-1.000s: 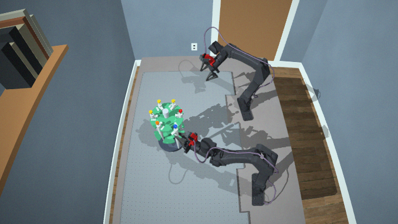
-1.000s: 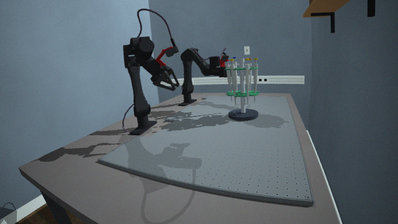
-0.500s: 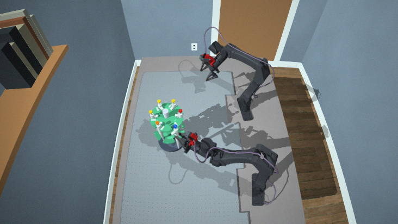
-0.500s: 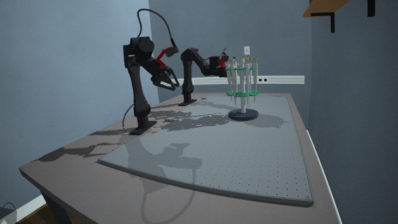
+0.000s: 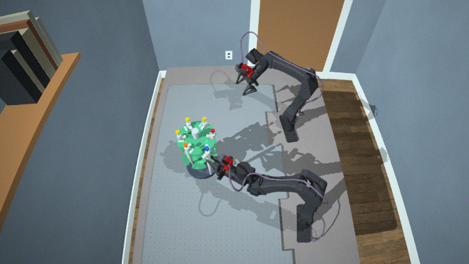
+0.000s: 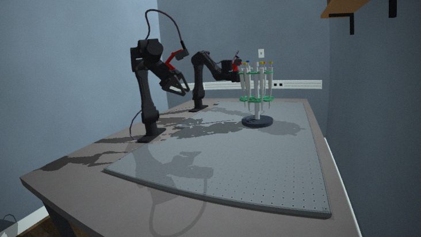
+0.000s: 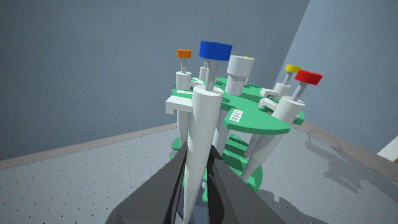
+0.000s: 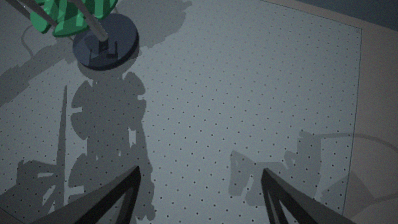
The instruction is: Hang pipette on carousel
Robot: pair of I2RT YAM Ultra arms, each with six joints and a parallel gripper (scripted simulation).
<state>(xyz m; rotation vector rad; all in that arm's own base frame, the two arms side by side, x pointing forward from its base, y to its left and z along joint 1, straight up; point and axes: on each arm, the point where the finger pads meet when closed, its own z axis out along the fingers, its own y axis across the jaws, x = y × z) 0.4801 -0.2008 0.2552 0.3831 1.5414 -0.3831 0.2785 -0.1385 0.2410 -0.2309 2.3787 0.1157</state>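
Books (image 5: 24, 62) stand on a shelf (image 5: 65, 72) (image 6: 343, 8), beyond the counter's long edge opposite the arms' bases (the shelf is orange-brown). A door (image 5: 300, 33) rises beyond a short edge.

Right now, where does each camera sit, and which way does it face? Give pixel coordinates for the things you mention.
Top: high above the bench (image 5: 179, 75) (image 6: 73, 188) (image 7: 60, 149) (image 8: 380, 100), angled down; both arms show.
Exterior: beyond the bench's end nearer the right arm (image 5: 279, 63) (image 6: 145, 88), facing along it; both arms show.
Left wrist: on the left arm (image 5: 282, 184) (image 6: 198, 76), facing the carousel (image 5: 200, 174) (image 6: 257, 122) (image 7: 257, 122) (image 8: 122, 37); its pincer (image 5: 211, 161) (image 6: 238, 77) (image 7: 197, 150) grips the blue-topped pipette (image 5: 207, 156) (image 6: 248, 76) (image 7: 202, 125).
Right wrist: on the right arm, facing down at the bench; its open pincer (image 5: 239, 88) (image 6: 186, 92) (image 8: 201, 169) shows.
Both wrist views share the carousel.
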